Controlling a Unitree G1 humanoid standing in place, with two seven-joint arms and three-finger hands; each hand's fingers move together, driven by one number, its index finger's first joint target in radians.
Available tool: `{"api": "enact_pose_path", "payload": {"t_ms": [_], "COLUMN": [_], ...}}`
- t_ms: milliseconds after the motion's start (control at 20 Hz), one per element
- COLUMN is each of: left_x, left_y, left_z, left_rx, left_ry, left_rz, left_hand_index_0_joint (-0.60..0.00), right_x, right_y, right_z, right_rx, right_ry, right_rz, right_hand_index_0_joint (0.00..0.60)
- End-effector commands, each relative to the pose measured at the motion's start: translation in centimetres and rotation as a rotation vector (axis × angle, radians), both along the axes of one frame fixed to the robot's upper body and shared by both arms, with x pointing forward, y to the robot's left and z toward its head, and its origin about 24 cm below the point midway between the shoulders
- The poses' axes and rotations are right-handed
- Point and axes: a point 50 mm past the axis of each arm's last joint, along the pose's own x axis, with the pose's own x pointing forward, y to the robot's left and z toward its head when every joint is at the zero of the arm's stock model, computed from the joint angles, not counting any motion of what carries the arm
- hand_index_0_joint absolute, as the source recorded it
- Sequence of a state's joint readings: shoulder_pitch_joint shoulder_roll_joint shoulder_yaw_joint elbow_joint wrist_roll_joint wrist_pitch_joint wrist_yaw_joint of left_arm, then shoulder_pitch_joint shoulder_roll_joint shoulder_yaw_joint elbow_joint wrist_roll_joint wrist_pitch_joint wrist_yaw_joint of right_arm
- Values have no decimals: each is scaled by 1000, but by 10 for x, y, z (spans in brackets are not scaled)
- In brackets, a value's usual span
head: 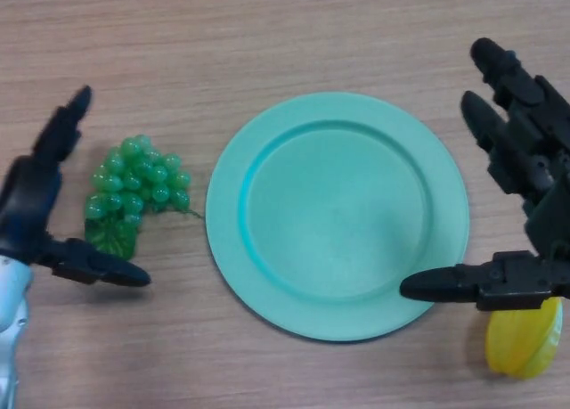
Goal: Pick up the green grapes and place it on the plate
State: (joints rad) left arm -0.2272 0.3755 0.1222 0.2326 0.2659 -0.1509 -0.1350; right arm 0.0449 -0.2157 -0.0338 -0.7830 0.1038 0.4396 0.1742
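Observation:
A bunch of green grapes (135, 191) lies on the wooden table, just left of a round teal plate (337, 215) that has nothing on it. My left hand (36, 200) is open at the far left, fingers to the left of the bunch and thumb stretched out below it, spread around the grapes without touching them. My right hand (525, 168) is open at the right edge of the plate, fingers pointing away and thumb reaching over the plate's lower right rim.
A yellow object (525, 336) lies on the table at the lower right, partly under my right hand's thumb. The wooden table (267, 44) stretches beyond the plate.

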Motion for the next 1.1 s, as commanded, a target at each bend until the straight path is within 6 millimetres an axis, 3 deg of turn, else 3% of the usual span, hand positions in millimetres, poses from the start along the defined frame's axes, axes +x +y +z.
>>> {"api": "enact_pose_path", "payload": {"t_ms": [50,300,400,450,500,550,650,850,1100], "left_x": [7,15,16,17,17,17,18,14,4], "left_y": [3,-6,-7,-9,-9,-10,-10,-7,1], "left_z": [33,23,21,16,12,4,-3,2,38], "left_rx": [60,50,70,129,172,243,280,268,277], "left_ry": [-201,-195,-207,-200,-189,-170,-180,-270,-472], "left_rz": [-15,-28,-30,-36,-42,-50,-32,31,137], "left_hand_index_0_joint": [0,0,-200,-350,-450,-593,-600,-600,-600], "right_x": [-12,-12,-13,-13,-13,-14,-15,-15,-17], "right_y": [-4,-7,-8,-8,-8,-7,-6,-5,-4], "right_z": [27,27,26,27,27,27,27,30,29], "right_rx": [8,9,10,11,11,7,7,1,-13], "right_ry": [-206,-201,-201,-200,-199,-201,-197,-217,-225], "right_rz": [18,16,16,17,18,20,28,32,26], "right_hand_index_0_joint": [0,0,0,0,0,0,0,0,0]}}
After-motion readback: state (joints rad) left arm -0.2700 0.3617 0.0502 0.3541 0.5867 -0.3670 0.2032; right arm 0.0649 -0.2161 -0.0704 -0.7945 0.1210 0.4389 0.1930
